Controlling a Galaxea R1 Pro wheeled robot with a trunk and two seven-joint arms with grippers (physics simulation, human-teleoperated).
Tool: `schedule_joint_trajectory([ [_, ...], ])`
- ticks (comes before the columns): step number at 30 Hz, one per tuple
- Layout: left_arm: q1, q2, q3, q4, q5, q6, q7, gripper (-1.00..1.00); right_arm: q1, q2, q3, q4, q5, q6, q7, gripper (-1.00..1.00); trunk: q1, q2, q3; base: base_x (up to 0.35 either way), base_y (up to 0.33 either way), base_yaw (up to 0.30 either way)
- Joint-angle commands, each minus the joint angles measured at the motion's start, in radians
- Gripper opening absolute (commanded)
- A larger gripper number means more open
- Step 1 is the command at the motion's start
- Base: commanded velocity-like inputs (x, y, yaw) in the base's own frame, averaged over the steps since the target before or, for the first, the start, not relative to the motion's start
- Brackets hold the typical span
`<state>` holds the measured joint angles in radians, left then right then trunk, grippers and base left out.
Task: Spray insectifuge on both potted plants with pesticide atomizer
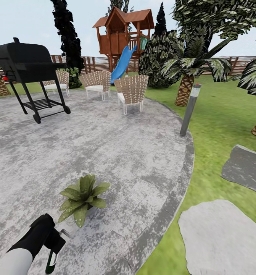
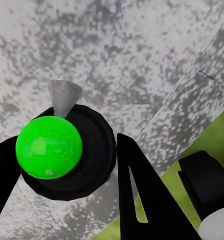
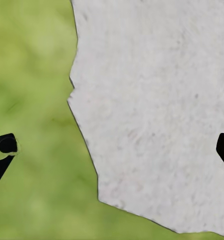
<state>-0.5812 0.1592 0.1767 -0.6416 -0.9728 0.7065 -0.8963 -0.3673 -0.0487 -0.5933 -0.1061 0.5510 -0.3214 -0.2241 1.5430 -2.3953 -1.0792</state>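
My left gripper (image 1: pixel 52 246) at the bottom left of the head view is shut on the pesticide atomizer (image 1: pixel 51 262), a dark green bottle hanging below the black hand. In the left wrist view the atomizer (image 2: pixel 49 147) shows end-on as a bright green disc in a black ring with a grey nozzle, held between black fingers (image 2: pixel 142 200). One potted plant (image 1: pixel 83 198), a low green rosette, stands on the grey patio (image 1: pixel 116 152) just up and right of that gripper. The second potted plant is out of view. My right gripper (image 3: pixel 112 150) is open over grass and a stepping stone (image 3: pixel 157 100).
A black grill (image 1: pixel 28 72) stands at the far left and wicker chairs (image 1: pixel 131 91) at the patio's back. A grey bollard lamp (image 1: pixel 190 110) marks the patio's right edge. Palms (image 1: pixel 189 76), a wooden playhouse with blue slide (image 1: pixel 122 38), stepping stones (image 1: pixel 219 236) and lawn lie beyond.
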Motion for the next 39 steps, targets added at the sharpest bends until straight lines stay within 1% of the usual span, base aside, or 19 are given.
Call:
schedule_joint_trajectory([
  [1, -0.001, -0.002, 0.003, -0.005, -0.008, 0.004, -0.008, -1.00, -0.001, -0.001, -0.008, 0.002, 0.011, -0.004, -0.004, 1.00, 0.000, 0.000, -0.001, 0.006, -0.002, 0.086],
  [3, -0.009, -0.007, 0.001, -0.011, -0.008, 0.009, -0.010, -1.00, -0.001, -0.001, -0.008, 0.002, 0.010, -0.004, -0.005, 1.00, 0.000, 0.000, -0.001, 0.003, -0.001, 0.172],
  [6, -0.018, -0.021, -0.009, -0.017, -0.016, 0.049, -0.012, -1.00, -0.001, -0.002, -0.008, 0.001, 0.010, -0.004, -0.006, 1.00, 0.000, 0.000, -0.001, 0.001, 0.000, 0.245],
  [9, -0.027, -0.018, -0.014, -0.019, -0.020, 0.094, -0.014, -1.00, -0.001, -0.003, -0.008, 0.001, 0.010, -0.004, -0.006, 1.00, 0.000, 0.000, -0.001, 0.000, 0.000, 0.266],
  [12, -0.040, -0.013, -0.018, -0.018, -0.023, 0.104, -0.021, -1.00, -0.001, -0.003, -0.008, 0.000, 0.010, -0.004, -0.006, 1.00, 0.000, 0.000, -0.001, 0.000, 0.000, 0.271],
  [13, -0.044, -0.012, -0.019, -0.018, -0.024, 0.106, -0.027, -1.00, -0.001, -0.003, -0.008, 0.000, 0.010, -0.004, -0.006, 1.00, 0.000, 0.000, -0.001, 0.000, 0.000, 0.272],
  [14, -0.058, -0.010, -0.021, -0.018, -0.026, 0.108, -0.046, -1.00, -0.001, -0.003, -0.008, 0.000, 0.010, -0.004, -0.007, 1.00, 0.000, 0.000, -0.001, 0.000, 0.000, 0.272],
  [16, -0.084, -0.009, -0.038, -0.018, -0.040, 0.109, -0.088, -1.00, -0.001, -0.003, -0.008, 0.000, 0.010, -0.004, -0.006, 1.00, 0.000, 0.000, -0.001, 0.000, 0.000, 0.273],
  [18, -0.111, -0.009, -0.064, -0.018, -0.067, 0.110, -0.139, -1.00, -0.001, -0.004, -0.008, 0.000, 0.010, -0.005, -0.006, 1.00, 0.000, 0.000, -0.001, 0.000, 0.000, 0.216],
  [20, -0.145, -0.009, -0.090, -0.018, -0.128, 0.110, -0.254, -1.00, -0.001, -0.005, -0.008, 0.000, 0.010, -0.005, -0.006, 1.00, 0.000, 0.000, -0.001, 0.000, 0.000, 0.069],
  [22, -0.155, -0.010, -0.096, -0.019, -0.177, 0.110, -0.325, -1.00, -0.001, -0.007, -0.008, 0.000, 0.011, -0.005, -0.005, 1.00, 0.000, 0.000, -0.001, 0.000, 0.000, 0.024],
  [23, -0.158, -0.012, -0.097, -0.019, -0.205, 0.110, -0.347, -1.00, -0.001, -0.007, -0.008, 0.000, 0.011, -0.004, -0.005, 1.00, 0.000, 0.000, -0.001, 0.000, 0.000, 0.012],
  [24, -0.161, -0.017, -0.099, -0.019, -0.280, 0.110, -0.377, -1.00, -0.001, -0.009, -0.008, 0.000, 0.012, -0.004, -0.005, 1.00, 0.000, 0.000, -0.001, 0.000, 0.000, 0.004],
  [25, -0.162, -0.017, -0.098, -0.019, -0.311, 0.110, -0.385, -1.00, -0.001, -0.009, -0.008, 0.000, 0.012, -0.004, -0.005, 1.00, 0.000, 0.000, -0.001, 0.000, 0.000, 0.002],
  [26, -0.162, -0.016, -0.097, -0.019, -0.328, 0.111, -0.389, -1.00, -0.001, -0.009, -0.008, 0.000, 0.012, -0.004, -0.004, 1.00, 0.000, 0.000, -0.001, 0.065, -0.040, 0.001],
  [27, -0.163, -0.015, -0.097, -0.020, -0.337, 0.111, -0.392, -1.00, -0.001, -0.009, -0.008, 0.000, 0.012, -0.004, -0.004, 1.00, 0.000, 0.000, -0.001, 0.149, -0.100, 0.001],
  [29, -0.163, -0.017, -0.097, -0.027, -0.343, 0.111, -0.393, -1.00, -0.001, -0.008, -0.008, 0.000, 0.012, -0.004, -0.004, 1.00, 0.000, 0.000, -0.001, 0.196, -0.137, 0.000],
  [34, -0.162, -0.024, -0.097, -0.037, -0.346, 0.111, -0.394, -1.00, -0.001, -0.008, -0.008, 0.000, 0.011, -0.005, -0.006, 1.00, 0.000, 0.000, -0.001, 0.207, -0.192, 0.000],
  [39, -0.161, -0.024, -0.097, -0.038, -0.347, 0.111, -0.394, -1.00, -0.001, -0.007, -0.008, 0.000, 0.010, -0.005, -0.006, 1.00, 0.000, 0.000, -0.001, 0.048, -0.260, 0.011],
])
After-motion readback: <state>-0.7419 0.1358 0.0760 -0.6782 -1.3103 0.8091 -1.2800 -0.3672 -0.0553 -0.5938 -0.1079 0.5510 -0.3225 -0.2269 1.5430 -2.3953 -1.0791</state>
